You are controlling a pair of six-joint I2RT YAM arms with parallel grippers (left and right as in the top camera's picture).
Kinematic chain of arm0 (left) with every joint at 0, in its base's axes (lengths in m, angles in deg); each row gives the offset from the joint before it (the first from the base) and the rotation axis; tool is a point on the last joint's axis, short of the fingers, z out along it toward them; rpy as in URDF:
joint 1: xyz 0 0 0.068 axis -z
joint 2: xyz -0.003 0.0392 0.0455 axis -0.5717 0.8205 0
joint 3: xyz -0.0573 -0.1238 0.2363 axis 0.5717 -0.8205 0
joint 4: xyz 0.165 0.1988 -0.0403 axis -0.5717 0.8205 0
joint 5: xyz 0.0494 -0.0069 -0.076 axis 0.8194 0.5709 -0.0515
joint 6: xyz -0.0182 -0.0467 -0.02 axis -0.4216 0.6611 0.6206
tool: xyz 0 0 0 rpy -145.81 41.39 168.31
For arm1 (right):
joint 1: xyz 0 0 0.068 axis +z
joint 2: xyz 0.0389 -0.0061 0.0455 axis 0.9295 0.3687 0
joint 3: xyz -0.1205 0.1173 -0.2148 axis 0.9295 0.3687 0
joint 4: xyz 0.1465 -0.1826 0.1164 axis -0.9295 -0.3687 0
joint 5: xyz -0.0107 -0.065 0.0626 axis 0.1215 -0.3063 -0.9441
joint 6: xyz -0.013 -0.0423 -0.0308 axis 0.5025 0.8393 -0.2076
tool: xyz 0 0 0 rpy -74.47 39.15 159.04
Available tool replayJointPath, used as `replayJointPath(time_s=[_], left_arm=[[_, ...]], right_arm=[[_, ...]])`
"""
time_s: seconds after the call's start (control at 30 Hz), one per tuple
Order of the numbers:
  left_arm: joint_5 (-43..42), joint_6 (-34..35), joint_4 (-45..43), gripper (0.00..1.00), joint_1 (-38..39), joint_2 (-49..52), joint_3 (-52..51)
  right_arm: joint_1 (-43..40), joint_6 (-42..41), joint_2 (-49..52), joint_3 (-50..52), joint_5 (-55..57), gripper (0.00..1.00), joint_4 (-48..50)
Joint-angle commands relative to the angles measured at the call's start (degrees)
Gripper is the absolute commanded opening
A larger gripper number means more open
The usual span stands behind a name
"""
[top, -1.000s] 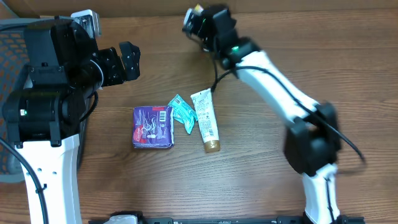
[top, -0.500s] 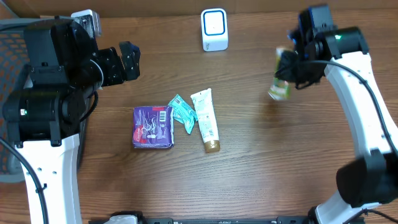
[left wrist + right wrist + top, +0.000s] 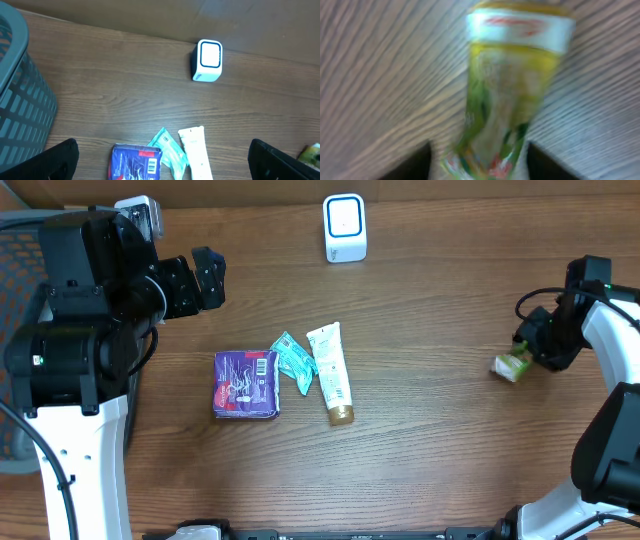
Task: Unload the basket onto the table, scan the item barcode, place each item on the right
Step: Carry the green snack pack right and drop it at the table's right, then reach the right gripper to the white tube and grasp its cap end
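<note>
The right pincer point(image 3: 532, 348) sits low over the table point(image 3: 430, 470) near its right edge; the green-and-yellow pouch point(image 3: 510, 366) lies right at its tips, on the side turned toward the table's middle. In the right wrist view the pouch fills the frame; its lower end is between the two dark fingers point(image 3: 410, 162) and its white-banded end points away from the pincer (the picture is smeared, so no print or barcode can be read). Whether those fingers press the pouch or stand just clear of it, I cannot tell. The scanner point(image 3: 345, 227), a white box with a blue-rimmed face, stands upright well apart from this pincer, off toward the far edge and the left arm's side.

The left pincer point(image 3: 208, 280) is spread wide with nothing between its fingers; the scanner stands well ahead of it. Nearer its tips lie three things in a row: a purple packet point(image 3: 246, 384); a teal sachet point(image 3: 294, 362) just beside that; and a white tube point(image 3: 331, 373) touching the sachet, its gold cap pointing toward the near edge. A grey basket point(image 3: 20, 100) stands off to this pincer's left.
</note>
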Motion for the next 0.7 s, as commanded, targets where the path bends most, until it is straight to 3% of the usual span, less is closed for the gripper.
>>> replayJointPath(time_s=[0.0, 0.17, 0.33, 0.67], left_arm=[[-0.2, -1.1, -0.2, 1.00, 0.0, 0.2, 0.4], [-0.2, -1.1, -0.2, 1.00, 0.1, 0.2, 0.4], [-0.2, -1.1, -0.2, 1.00, 0.0, 0.2, 0.4], [-0.2, -1.1, -0.2, 0.99, 0.0, 0.2, 0.4]], right_arm=[[0.5, 4.1, -1.8, -0.8, -1.9, 0.83, -2.4], [2.4, 9.3, -2.1, -7.2, -15.3, 0.91, -8.3], [10.8, 19.5, -2.1, -10.0, -28.0, 0.94, -8.9], [31.3, 15.3, 1.9, -9.0, -27.7, 0.94, 1.7]])
